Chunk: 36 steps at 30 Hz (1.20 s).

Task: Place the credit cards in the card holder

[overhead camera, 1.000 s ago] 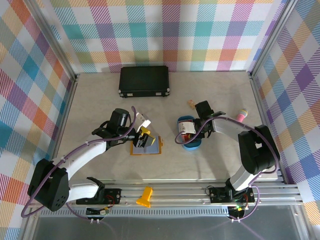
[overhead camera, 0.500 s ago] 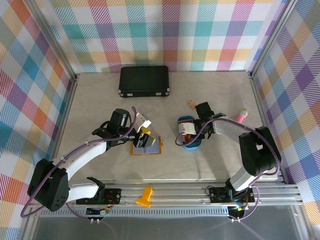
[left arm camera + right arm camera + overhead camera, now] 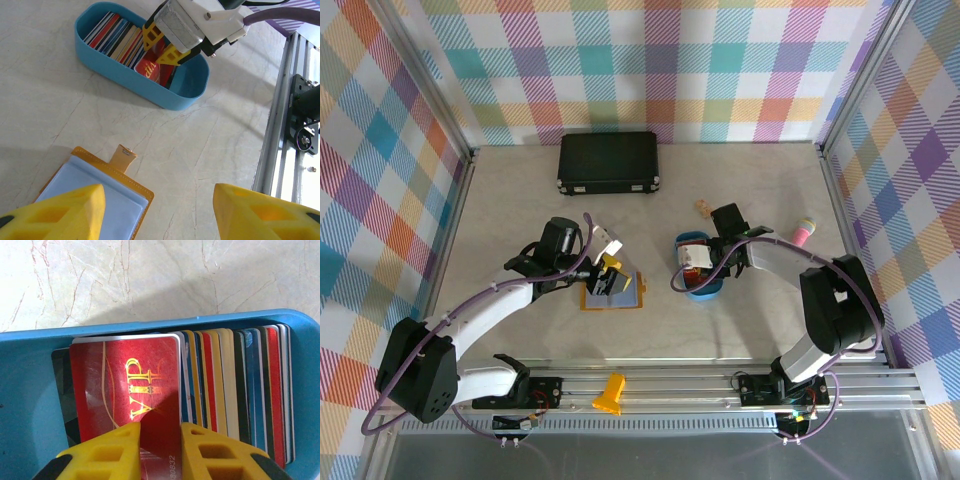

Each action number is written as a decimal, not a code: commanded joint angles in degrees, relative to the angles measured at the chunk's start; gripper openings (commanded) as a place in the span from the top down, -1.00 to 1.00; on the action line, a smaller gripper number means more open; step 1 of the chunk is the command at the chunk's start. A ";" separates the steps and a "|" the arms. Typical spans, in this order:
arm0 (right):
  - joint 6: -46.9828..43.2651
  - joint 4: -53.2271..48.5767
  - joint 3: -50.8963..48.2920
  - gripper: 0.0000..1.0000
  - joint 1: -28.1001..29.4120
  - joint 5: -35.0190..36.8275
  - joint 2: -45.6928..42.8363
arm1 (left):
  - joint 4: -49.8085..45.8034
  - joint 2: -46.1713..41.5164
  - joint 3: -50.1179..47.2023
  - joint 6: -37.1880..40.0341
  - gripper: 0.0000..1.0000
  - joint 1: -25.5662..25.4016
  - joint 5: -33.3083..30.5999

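The card holder, a mustard-yellow wallet with a snap tab, lies open on the table with its light blue pocket up. My left gripper hovers open over the wallet's right edge, nothing between its fingers. Several credit cards stand on edge in a blue oval tray. A red VIP card leans at the front of the stack. My right gripper reaches into the tray with its fingers a narrow gap apart and the red card's edge between them.
A large black case lies at the back. A pink object and a small tan piece sit on the right side of the table. The aluminium rail runs along the near edge, with a yellow part on it.
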 commanded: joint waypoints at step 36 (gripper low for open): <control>0.00 -8.35 -0.66 -0.41 1.41 -2.60 0.67 | 0.57 -0.60 0.85 -1.06 -0.18 -2.05 0.87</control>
